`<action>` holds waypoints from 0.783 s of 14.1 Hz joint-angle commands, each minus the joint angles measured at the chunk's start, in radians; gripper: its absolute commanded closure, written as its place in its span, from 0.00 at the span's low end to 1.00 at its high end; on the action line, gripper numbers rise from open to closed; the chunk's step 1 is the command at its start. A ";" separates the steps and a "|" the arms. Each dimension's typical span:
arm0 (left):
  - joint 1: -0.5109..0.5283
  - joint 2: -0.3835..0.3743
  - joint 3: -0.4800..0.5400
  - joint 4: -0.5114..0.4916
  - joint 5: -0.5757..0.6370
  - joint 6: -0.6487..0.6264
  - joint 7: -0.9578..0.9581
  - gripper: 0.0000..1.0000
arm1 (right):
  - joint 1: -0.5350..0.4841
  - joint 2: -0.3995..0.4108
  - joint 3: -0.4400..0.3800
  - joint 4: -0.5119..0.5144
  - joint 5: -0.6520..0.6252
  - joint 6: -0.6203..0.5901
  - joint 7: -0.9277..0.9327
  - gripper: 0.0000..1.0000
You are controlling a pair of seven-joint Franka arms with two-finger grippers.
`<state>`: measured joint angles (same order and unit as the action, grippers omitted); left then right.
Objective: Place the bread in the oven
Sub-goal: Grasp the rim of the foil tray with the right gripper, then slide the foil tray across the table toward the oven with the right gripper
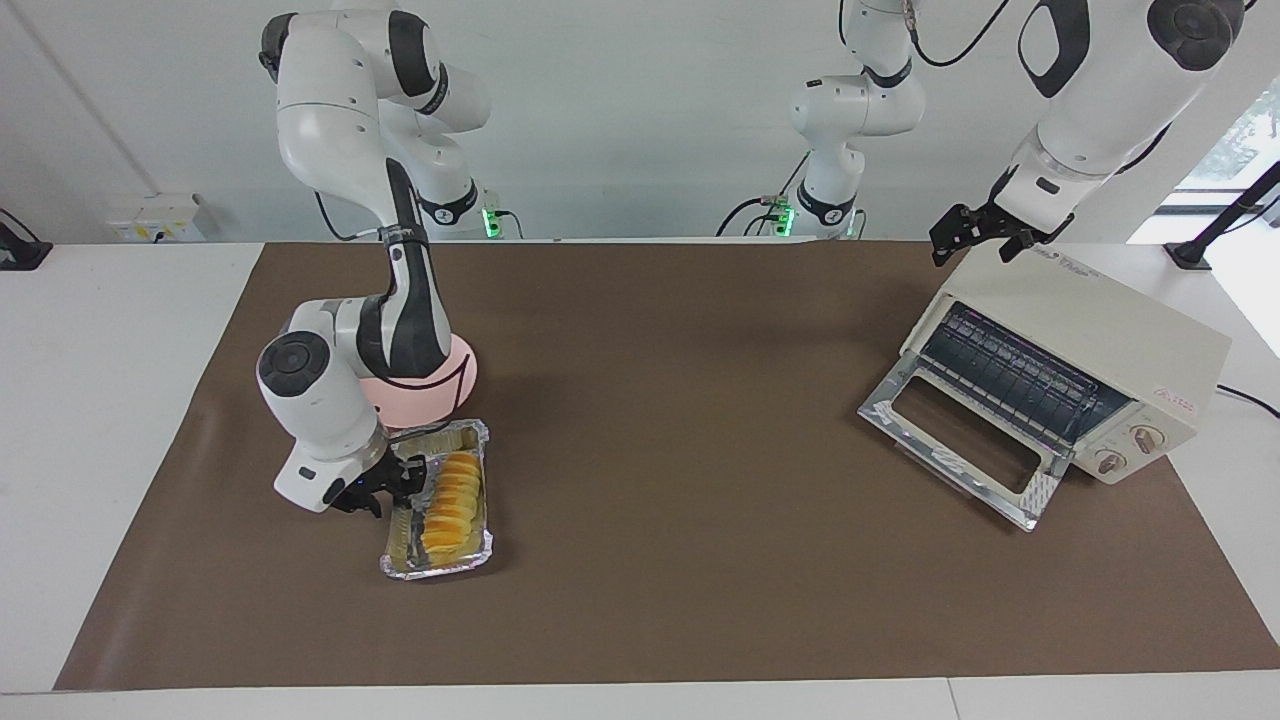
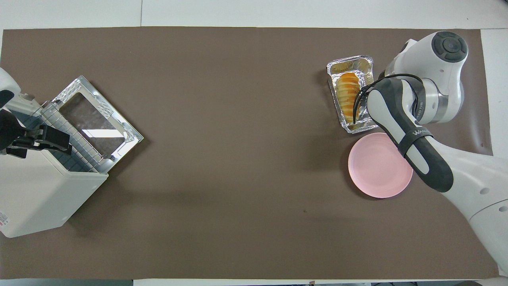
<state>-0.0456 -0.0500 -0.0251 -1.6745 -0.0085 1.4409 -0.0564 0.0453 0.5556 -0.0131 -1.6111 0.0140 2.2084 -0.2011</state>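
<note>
bread (image 1: 452,501) – lies in foil tray (image 1: 470,555), long axis running near-to-far | right gripper (image 1: 392,478) – closed on tray's rim | left gripper (image 1: 975,232) – jaws apart over oven (image 1: 1090,345)

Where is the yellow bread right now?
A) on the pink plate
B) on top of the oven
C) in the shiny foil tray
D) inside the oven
C: the bread lies in the foil tray, beside the pink plate, away from the oven.
</note>
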 commanded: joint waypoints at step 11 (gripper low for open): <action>0.012 -0.014 -0.007 -0.007 0.007 0.010 0.006 0.00 | 0.161 -0.079 0.028 0.279 0.092 -0.541 0.434 1.00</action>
<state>-0.0456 -0.0500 -0.0251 -1.6745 -0.0085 1.4409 -0.0564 0.1627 0.4757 0.0133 -1.3937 0.0600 1.7374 0.1216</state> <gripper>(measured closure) 0.000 0.982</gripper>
